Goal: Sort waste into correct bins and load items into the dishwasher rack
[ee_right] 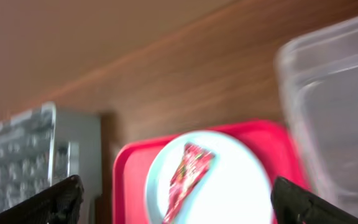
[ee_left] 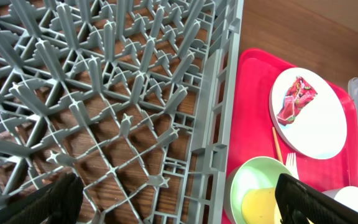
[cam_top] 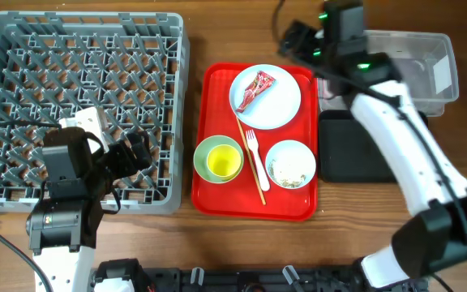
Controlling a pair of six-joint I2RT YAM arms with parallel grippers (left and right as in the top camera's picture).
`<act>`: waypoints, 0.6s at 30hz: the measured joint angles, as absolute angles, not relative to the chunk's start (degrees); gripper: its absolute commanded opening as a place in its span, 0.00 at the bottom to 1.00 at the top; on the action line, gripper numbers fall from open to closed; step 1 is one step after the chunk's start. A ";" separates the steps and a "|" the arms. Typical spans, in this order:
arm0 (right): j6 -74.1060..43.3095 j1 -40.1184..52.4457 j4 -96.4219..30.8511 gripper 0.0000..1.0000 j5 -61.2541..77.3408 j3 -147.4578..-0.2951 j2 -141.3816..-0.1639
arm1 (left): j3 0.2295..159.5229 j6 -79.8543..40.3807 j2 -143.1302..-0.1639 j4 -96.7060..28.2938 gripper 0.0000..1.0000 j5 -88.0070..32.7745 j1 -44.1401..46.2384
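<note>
Warm brown wood-grain surface [cam_top: 217, 32], smooth and matte, filling the overhead view edge to edge.

At 9 to 10 o'clock, dishwasher rack [cam_top: 83, 18]: large square grey plastic crate with an open lattice floor, rows of tapered upright pegs, wood visible through the grid. Left fingers [ee_left: 48, 199] black, spread wide with nothing between them, hovering above the rack's 4 o'clock part.

At centre, glossy red tray [cam_top: 217, 191], rectangular with rounded corners. On it at 12 o'clock, pale blue plate [cam_top: 280, 109], round and shiny, carrying a red-and-white snack wrapper [cam_top: 254, 91], crinkled and wedge-shaped. At 8 o'clock, pale green bowl [cam_top: 203, 150] with a small yellow cup [cam_top: 223, 165] nested inside. White plastic fork [cam_top: 252, 144] and thin wooden chopstick [cam_top: 258, 182] side by side down the middle. At 4 o'clock, pale blue bowl [cam_top: 290, 144] holding rice-like grains [cam_top: 290, 172].

Right fingers [ee_right: 48, 199] black, likewise released and empty, near the red tray's 1 o'clock corner.

Just beside the red tray at 3 o'clock, shallow black tray [cam_top: 335, 158], matte. Beyond it at 1 o'clock, clear plastic tub [cam_top: 448, 61], rectangular and translucent.
</note>
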State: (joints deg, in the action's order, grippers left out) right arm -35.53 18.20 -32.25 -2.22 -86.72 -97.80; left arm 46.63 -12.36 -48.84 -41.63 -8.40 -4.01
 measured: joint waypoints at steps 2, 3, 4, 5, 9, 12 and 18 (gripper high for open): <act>-36.03 21.17 -31.38 0.94 -3.60 -86.72 -100.22 | 46.63 -12.36 -48.84 -41.65 1.00 -8.40 -4.01; -36.25 22.31 -30.98 0.93 -4.51 -86.72 -101.45 | 46.63 -12.36 -48.84 -41.63 1.00 -8.40 -4.01; -36.82 23.66 -30.55 0.89 -5.93 -86.72 -103.02 | 46.63 -12.36 -48.84 -41.63 1.00 -8.40 -4.01; -37.45 24.60 -30.24 0.86 -7.27 -86.72 -104.31 | 46.63 -12.36 -48.84 -41.63 1.00 -8.40 -4.01; -41.50 27.14 -30.11 0.82 -10.57 -86.72 -109.51 | 46.63 -12.36 -48.84 -41.65 1.00 -8.40 -4.01; -44.45 28.05 -29.87 0.81 -11.38 -86.70 -114.80 | 46.63 -12.36 -48.84 -41.63 1.00 -8.40 -4.01; -48.21 28.82 -29.32 0.81 -10.76 -86.70 -120.33 | 46.63 -12.36 -48.84 -41.65 1.00 -8.40 -4.01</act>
